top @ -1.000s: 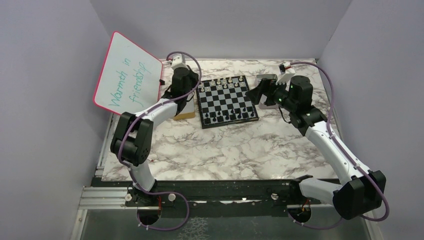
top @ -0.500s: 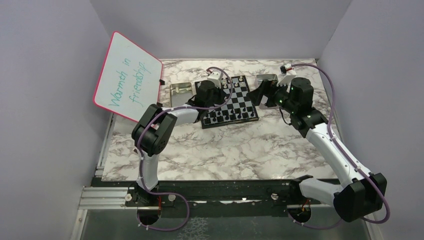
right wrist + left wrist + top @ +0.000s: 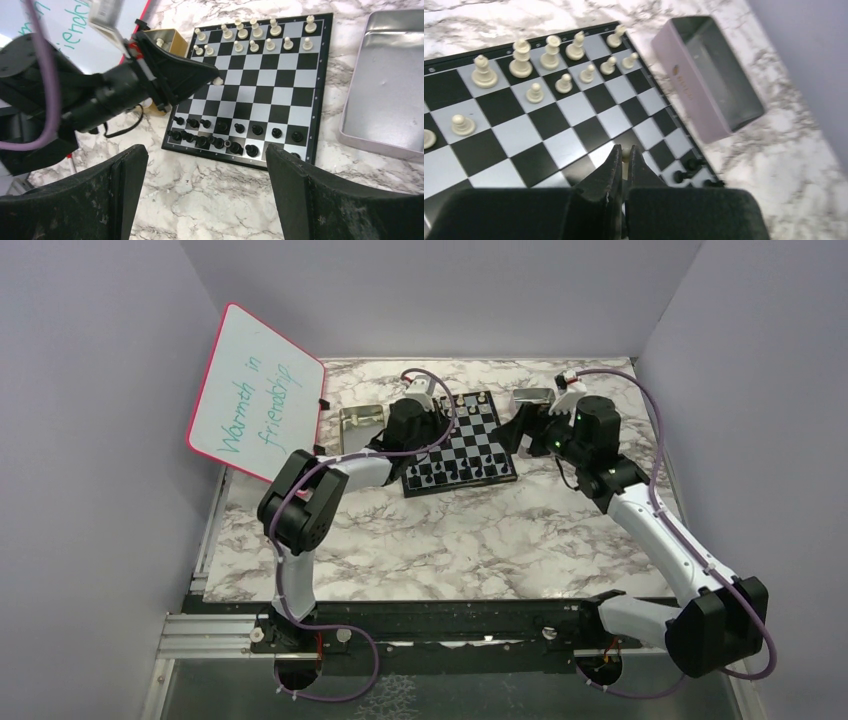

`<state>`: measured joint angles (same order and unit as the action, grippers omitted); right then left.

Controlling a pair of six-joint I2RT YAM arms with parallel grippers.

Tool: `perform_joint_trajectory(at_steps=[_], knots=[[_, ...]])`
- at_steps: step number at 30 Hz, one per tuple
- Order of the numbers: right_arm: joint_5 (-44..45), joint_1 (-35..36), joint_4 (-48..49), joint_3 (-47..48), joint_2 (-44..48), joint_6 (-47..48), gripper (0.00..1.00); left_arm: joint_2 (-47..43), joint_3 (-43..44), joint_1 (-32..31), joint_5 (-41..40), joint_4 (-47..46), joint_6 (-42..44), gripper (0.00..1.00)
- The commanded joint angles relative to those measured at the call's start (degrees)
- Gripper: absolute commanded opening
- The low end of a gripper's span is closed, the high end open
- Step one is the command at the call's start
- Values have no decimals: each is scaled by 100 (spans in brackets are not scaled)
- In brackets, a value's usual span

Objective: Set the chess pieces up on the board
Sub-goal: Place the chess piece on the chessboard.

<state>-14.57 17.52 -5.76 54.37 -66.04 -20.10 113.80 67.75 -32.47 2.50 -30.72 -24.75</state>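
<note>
The board [image 3: 470, 445] lies at the back middle of the table. Whitish chess pieces [image 3: 519, 57] stand in its two far rows, and black ones [image 3: 220, 135] crowd the two near rows. My left gripper [image 3: 425, 435] hovers over the board's left half, shut on a small white piece [image 3: 626, 151], which also shows between its tips in the right wrist view [image 3: 218, 80]. My right gripper [image 3: 205, 150] hangs open and empty, off the board's right side [image 3: 525, 425], facing the board.
One metal tray [image 3: 362, 422] sits left of the board, with a white piece [image 3: 161, 42] in it. Another tray [image 3: 385, 90] sits to the board's right. A pink-rimmed whiteboard [image 3: 255, 395] leans at the back left. Purple walls close in the table.
My left arm has swung right from the left tray to over the board, carrying the white piece. The right arm has barely shifted.
</note>
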Motion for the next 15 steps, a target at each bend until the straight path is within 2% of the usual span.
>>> perform_joint_trajectory(at_steps=[1, 4, 6, 11, 15], knots=[[-399, -16, 455, -90, -216, 156, 87, -860, -216, 65, 799, -312, -1219, 0], [-777, -20, 1110, -327, -327, 114, 72, -1201, -425, 74, 1124, -303, -1475, 0], [-1141, -16, 1519, -450, -477, 223, 67, -1412, -588, 103, 1248, -296, -1583, 0], [-1199, 27, 1969, -558, -820, 488, 67, -1780, -931, 170, 1804, -294, -1949, 0], [-1244, 173, 2507, -715, -999, 600, 64, -2063, -1088, 175, 2052, -290, -1927, 0]])
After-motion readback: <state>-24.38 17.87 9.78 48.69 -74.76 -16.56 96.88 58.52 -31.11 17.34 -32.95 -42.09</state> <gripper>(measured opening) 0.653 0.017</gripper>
